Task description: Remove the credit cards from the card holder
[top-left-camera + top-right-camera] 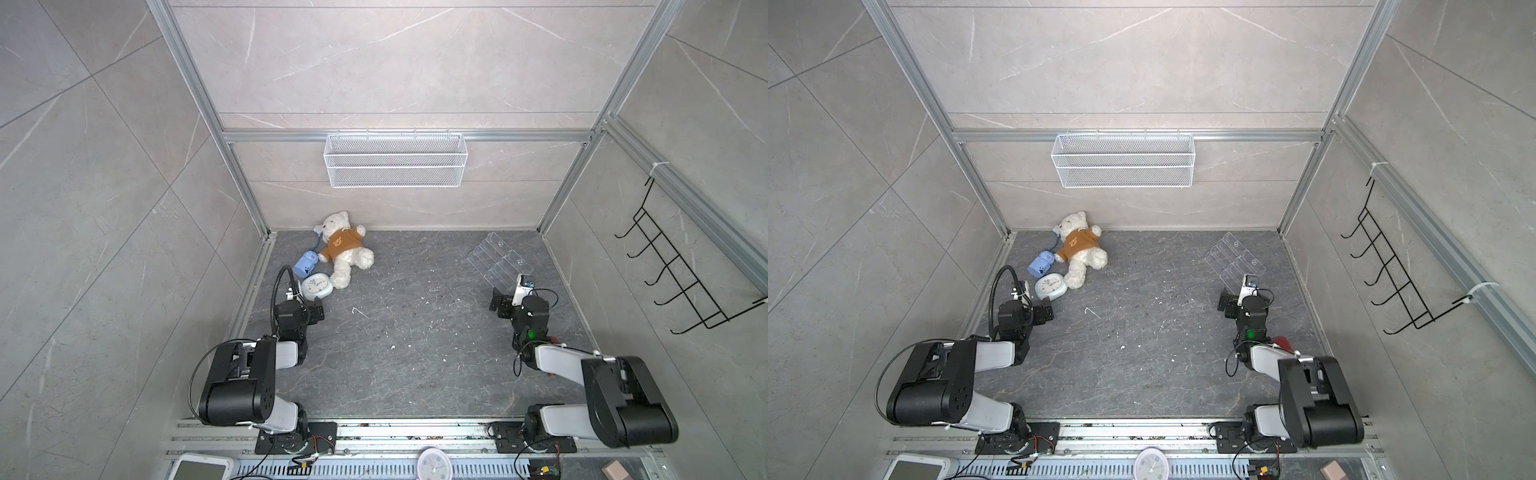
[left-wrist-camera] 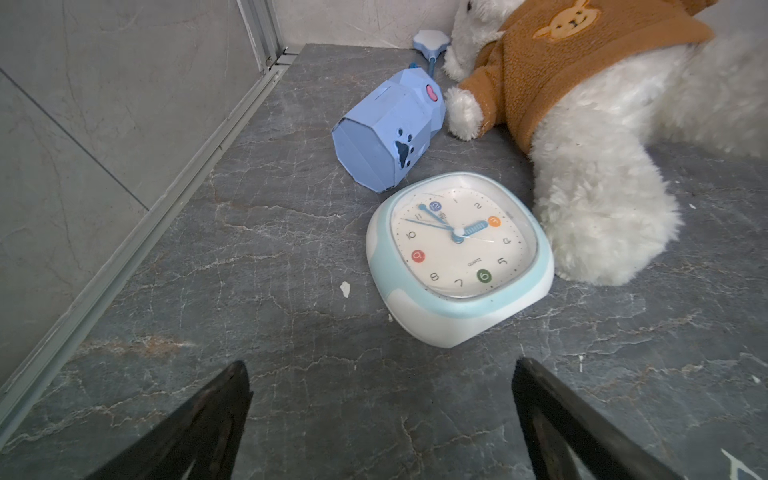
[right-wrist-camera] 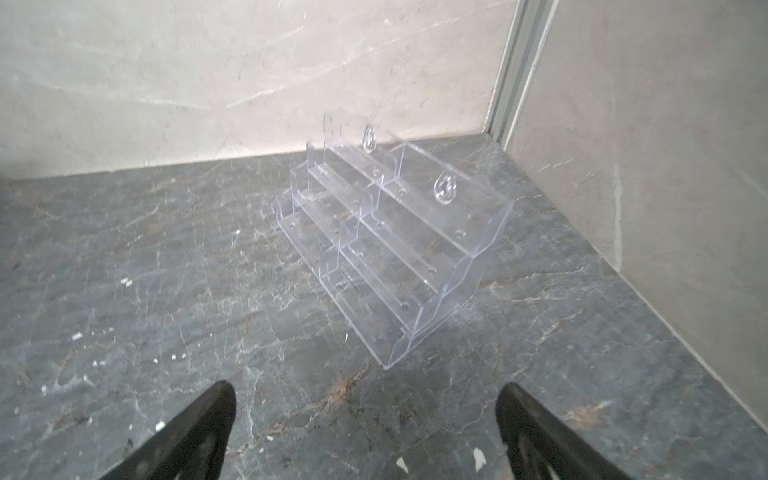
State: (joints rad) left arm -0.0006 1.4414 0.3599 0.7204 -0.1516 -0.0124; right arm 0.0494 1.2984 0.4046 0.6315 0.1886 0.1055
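The card holder shows only as a small dark red corner (image 1: 1281, 344) poking out from under my right forearm; in a top view a red sliver of it (image 1: 553, 340) shows there too. The credit cards are out of view. My left gripper (image 1: 318, 312) (image 1: 1047, 311) (image 2: 380, 365) hovers low over the dark stone floor, open, with nothing between its fingers, just short of the clock. My right gripper (image 1: 498, 301) (image 1: 1225, 302) (image 3: 368, 388) is also open and empty, facing a clear tiered rack.
A white teddy bear in a brown sweater (image 1: 343, 249) (image 2: 582, 124), a blue box (image 1: 305, 264) (image 2: 386, 133) and a pale blue clock (image 1: 316, 286) (image 2: 459, 253) lie at the back left. The clear acrylic rack (image 1: 496, 259) (image 3: 395, 249) stands at the back right. A wire basket (image 1: 395, 160) hangs on the back wall.
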